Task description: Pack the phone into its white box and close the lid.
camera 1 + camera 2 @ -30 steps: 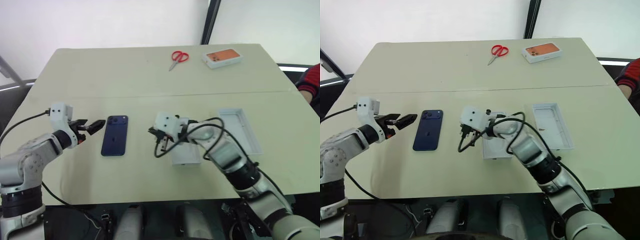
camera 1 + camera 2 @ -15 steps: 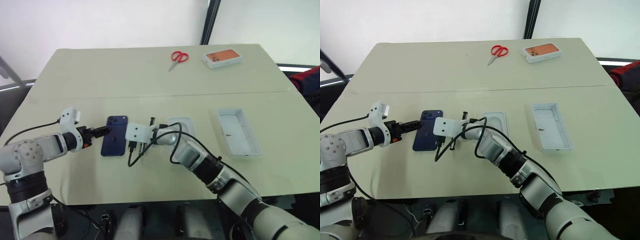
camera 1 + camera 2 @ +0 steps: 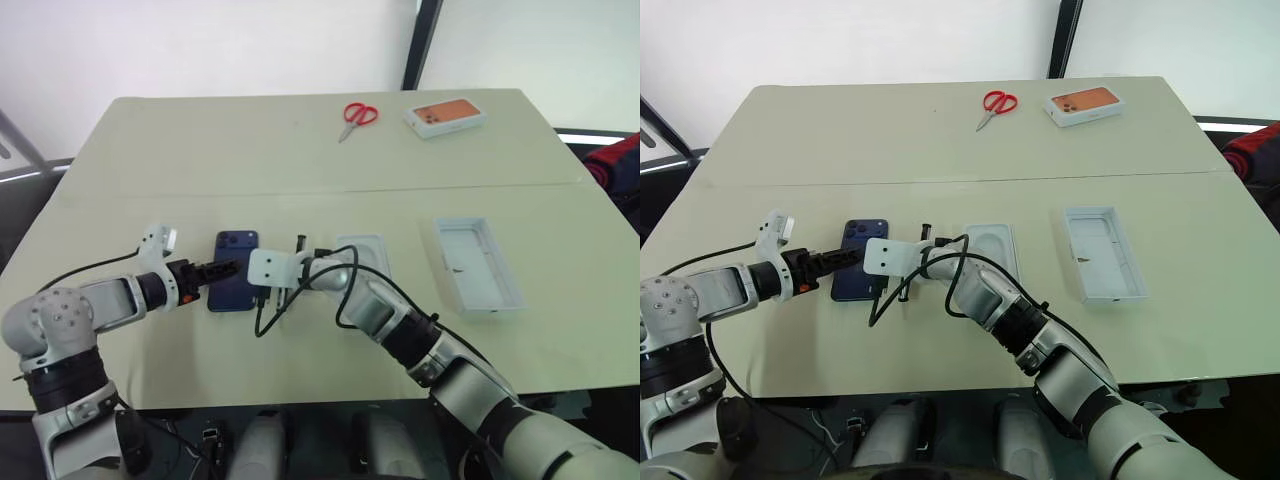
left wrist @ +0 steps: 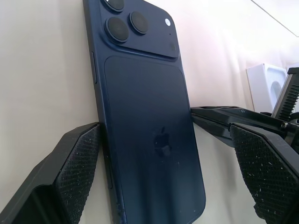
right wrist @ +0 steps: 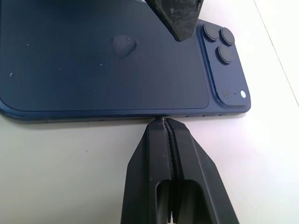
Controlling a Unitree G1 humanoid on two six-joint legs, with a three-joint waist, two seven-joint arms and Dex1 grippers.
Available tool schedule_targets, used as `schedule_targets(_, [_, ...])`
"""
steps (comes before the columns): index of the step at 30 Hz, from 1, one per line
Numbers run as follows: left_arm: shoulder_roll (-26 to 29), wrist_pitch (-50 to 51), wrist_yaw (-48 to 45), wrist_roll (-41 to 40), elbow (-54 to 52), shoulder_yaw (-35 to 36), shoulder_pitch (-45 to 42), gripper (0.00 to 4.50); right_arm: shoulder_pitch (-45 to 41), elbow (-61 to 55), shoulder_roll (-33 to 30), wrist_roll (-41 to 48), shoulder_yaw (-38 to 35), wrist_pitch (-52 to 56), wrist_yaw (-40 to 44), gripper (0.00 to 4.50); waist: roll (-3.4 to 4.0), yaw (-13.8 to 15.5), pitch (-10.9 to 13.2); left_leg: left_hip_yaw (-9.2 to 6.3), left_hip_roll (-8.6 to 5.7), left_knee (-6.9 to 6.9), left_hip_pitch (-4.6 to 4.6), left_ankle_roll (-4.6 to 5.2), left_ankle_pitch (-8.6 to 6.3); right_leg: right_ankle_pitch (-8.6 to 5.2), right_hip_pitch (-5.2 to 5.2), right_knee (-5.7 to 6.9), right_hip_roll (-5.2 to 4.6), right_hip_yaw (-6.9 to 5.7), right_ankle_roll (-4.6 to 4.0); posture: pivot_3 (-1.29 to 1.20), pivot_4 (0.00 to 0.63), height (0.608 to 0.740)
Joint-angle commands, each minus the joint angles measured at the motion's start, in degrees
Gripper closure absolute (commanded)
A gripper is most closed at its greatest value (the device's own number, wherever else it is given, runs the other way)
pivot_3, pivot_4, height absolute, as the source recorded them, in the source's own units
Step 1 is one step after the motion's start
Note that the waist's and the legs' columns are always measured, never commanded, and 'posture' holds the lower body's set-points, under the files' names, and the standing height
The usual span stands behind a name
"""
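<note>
A pale cream table (image 3: 300, 150) is seen carrying everything, crossed from side to side by a seam. At its far edge a white box with an orange phone picture (image 3: 446, 115) is set, and red-handled scissors (image 3: 356, 115) lie just beside it toward the robot's left; both are well apart from the working area. Beyond the table's right edge a patch of red cloth (image 3: 618, 165) is visible.

On the right half of the near table a shallow white tray (image 3: 478, 265) lies open side up; only a small dark speck can be made out on its pale floor, and whether it is the white box or the lid cannot be told. Nearer the middle a white insert with an oval recess (image 3: 366, 252) is partly covered by the right arm and its black cable.

The phone (image 3: 234, 285) lies flat, back up, left of centre, its camera cluster toward the far side, outside any container. The left gripper (image 4: 166, 158) is spread wide across it, one finger pad (image 4: 77, 170) against one long edge and the other pad (image 4: 264, 175) standing clear of the opposite edge. The right gripper (image 5: 164, 125) is pressed shut, with its tip set against that opposite long edge, between the phone and the insert.
</note>
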Motion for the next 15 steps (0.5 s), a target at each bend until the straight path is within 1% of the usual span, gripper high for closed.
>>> schedule_targets(1, [-1.62, 2.49, -0.19, -2.38, 1.14, -1.03, -0.21, 0.00, -0.35, -1.42, 1.15, -0.14, -0.57, -1.22, 0.24, 4.46, 0.00, 0.00, 0.00, 0.00, 0.00, 0.00, 0.00, 0.00, 0.00, 0.00, 0.00, 0.00, 0.00, 0.00, 0.00, 0.00, 0.150, 0.740])
schedule_targets(8, [-1.22, 2.49, 0.51, -1.41, 2.63, 0.43, -0.94, 0.00, 0.20, -1.90, 0.85, -0.46, -1.04, -1.10, 0.45, 4.46, 0.00, -0.05, 0.00, 0.00, 0.00, -0.01, 0.00, -0.01, 0.00, 0.00, -0.01, -0.01, 0.00, 0.00, 0.00, 0.00, 0.150, 0.740])
schedule_targets(11, [-1.24, 2.49, 1.00, -0.59, 3.40, 1.91, -1.53, 0.77, 0.29, -2.39, 0.52, -0.56, -1.29, -0.95, 0.48, 4.50, 0.00, -0.13, 0.00, 0.00, -0.01, -0.02, 0.00, -0.01, 0.00, 0.00, -0.01, 0.00, 0.00, 0.00, 0.00, 0.00, 0.150, 0.740])
schedule_targets(13, [-1.18, 2.49, 0.95, -0.81, 3.69, 2.36, -1.80, 1.72, 0.34, -2.84, 0.26, -0.63, -1.44, -0.82, 0.54, 4.50, -0.01, -0.21, 0.00, 0.00, -0.01, -0.03, 0.00, -0.01, 0.00, 0.00, -0.03, -0.01, 0.00, 0.00, 0.00, 0.00, 0.150, 0.740])
schedule_targets(15, [-1.18, 2.49, 0.93, -0.97, 3.89, 2.66, -1.97, 2.78, 0.39, -3.37, 0.02, -0.70, -1.59, -0.68, 0.63, 4.50, -0.02, -0.21, 0.01, 0.00, -0.01, -0.05, -0.02, -0.01, 0.01, 0.00, -0.05, -0.01, 0.01, 0.00, 0.00, 0.00, 0.150, 0.740])
